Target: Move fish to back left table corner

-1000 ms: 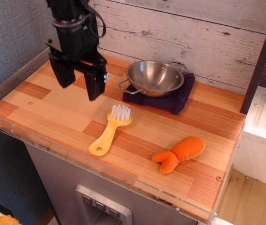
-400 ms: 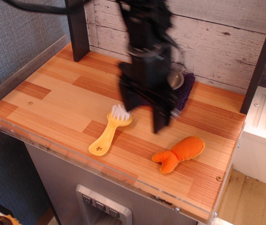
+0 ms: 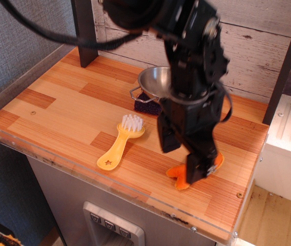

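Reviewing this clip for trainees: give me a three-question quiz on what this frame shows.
1. True or false: the gripper is shut on the fish.
2. What lies nearest the brush? A) metal bowl B) dark post C) purple cloth
3. Fill in: the fish lies near the table's ____ right edge.

Key: 1. False: its open fingers hang over the fish. 2. C. 3. front.

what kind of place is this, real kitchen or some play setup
Probably a toy kitchen set up for robot trials, not a real one. A small metal pan sits on a purple cloth on a striped wood counter with clear acrylic edging, beside a yellow brush and a plush fish.
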You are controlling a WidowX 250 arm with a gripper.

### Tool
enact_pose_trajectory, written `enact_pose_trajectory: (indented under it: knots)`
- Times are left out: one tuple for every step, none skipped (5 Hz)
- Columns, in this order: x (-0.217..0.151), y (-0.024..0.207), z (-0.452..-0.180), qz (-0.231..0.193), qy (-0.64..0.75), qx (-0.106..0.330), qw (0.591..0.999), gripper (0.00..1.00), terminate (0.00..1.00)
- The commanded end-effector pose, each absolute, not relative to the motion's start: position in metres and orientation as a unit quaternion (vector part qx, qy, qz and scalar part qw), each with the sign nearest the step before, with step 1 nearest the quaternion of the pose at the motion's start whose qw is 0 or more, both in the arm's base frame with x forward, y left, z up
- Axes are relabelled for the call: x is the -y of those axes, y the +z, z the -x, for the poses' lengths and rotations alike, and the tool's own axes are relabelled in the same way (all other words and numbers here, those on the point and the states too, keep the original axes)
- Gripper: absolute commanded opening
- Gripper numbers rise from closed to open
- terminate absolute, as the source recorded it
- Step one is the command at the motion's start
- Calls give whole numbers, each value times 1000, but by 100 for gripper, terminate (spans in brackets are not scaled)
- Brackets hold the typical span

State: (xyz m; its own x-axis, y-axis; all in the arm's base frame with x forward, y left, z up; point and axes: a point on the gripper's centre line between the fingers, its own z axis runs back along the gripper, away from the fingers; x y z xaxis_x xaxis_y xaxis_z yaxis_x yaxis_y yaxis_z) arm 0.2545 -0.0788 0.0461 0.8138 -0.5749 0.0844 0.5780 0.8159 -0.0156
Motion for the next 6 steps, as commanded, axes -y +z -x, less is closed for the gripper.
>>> enact_pose_trajectory:
  knots:
    - [64,16,-266,11,-305,49,951,100,0]
    - [64,6,-267,10,-307,55,950,100,0]
    - [65,8,-263,11,-319,64,946,0,0]
    - [65,25,-260,17,-329,81,940,0,0]
    - [40,62,-262,32,-302,115,946,0,0]
    - [-13,110,-263,43,-220,167,960,0,0]
